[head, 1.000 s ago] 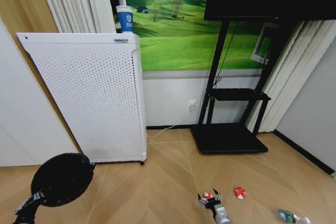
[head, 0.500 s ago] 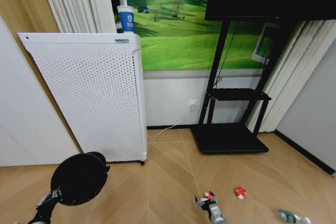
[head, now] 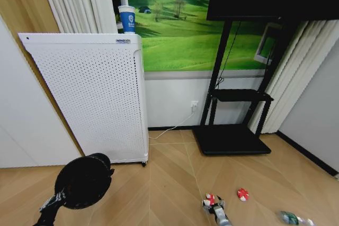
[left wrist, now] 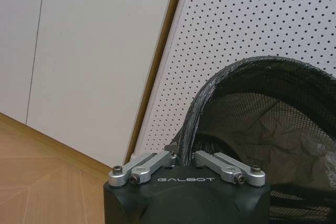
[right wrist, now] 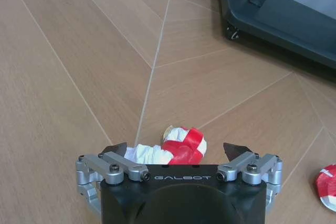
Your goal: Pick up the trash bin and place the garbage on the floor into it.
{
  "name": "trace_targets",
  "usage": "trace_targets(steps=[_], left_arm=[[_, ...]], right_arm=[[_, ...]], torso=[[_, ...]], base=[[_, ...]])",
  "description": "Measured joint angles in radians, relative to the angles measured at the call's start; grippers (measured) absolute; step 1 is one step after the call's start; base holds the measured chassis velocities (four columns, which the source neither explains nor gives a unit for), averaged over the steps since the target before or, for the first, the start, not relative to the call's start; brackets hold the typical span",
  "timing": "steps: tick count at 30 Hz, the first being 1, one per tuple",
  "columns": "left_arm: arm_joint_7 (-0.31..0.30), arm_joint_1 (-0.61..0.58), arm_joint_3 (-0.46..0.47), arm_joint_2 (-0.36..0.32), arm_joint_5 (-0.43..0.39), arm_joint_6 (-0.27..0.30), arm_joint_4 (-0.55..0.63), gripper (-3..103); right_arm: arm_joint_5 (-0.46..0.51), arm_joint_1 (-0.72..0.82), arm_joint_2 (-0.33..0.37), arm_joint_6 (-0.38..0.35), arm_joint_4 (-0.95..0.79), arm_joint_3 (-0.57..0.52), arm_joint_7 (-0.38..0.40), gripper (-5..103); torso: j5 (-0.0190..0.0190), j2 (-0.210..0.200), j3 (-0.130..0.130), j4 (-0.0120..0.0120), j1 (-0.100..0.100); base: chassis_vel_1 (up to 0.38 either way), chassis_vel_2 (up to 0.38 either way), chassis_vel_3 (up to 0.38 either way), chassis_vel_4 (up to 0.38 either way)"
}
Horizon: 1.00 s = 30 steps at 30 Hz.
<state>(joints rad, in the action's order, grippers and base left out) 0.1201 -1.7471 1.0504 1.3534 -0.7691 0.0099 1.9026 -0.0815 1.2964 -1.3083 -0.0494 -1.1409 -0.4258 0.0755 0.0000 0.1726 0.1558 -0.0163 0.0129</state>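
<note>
Bin [head: 82,181] hangs low at the robot's left in front of the white perforated unit [head: 95,96], tipped with its mouth facing up and outward, the left gripper [left wrist: 181,157] clenched on its rim. Over on the right, the right gripper [right wrist: 176,152] sits at the wood floor [right wrist: 79,77] with fingers spread either side of the red-and-white scrap [right wrist: 176,146]. A red ball [head: 242,194] and a small bottle [head: 290,218] lie farther right.
</note>
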Motion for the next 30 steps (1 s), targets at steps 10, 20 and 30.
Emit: trace_targets(steps=[10, 20, 30], left_arm=[[0.009, -0.016, 0.002, -0.006, 0.004, -0.012, -0.005, 2], [0.005, -0.017, 0.009, -0.002, -0.001, -0.017, -0.006, 2], [0.002, -0.006, -0.021, -0.011, 0.008, -0.020, -0.019, 2]], right_arm=[[-0.018, -0.075, -0.011, -0.018, 0.107, 0.019, 0.034, 99], [-0.046, -0.083, -0.007, -0.024, 0.130, 0.018, 0.037, 63], [-0.033, -0.051, -0.008, -0.018, 0.097, -0.011, 0.026, 36]], torso=[[0.0000, 0.000, 0.000, 0.0000, 0.000], [-0.0001, 0.000, 0.000, 0.0000, 0.000], [0.0002, 0.000, 0.000, 0.0002, 0.000]], base=[[0.000, 0.000, 0.000, 0.000], [0.000, 0.000, 0.000, 0.000], [0.000, 0.000, 0.000, 0.000]])
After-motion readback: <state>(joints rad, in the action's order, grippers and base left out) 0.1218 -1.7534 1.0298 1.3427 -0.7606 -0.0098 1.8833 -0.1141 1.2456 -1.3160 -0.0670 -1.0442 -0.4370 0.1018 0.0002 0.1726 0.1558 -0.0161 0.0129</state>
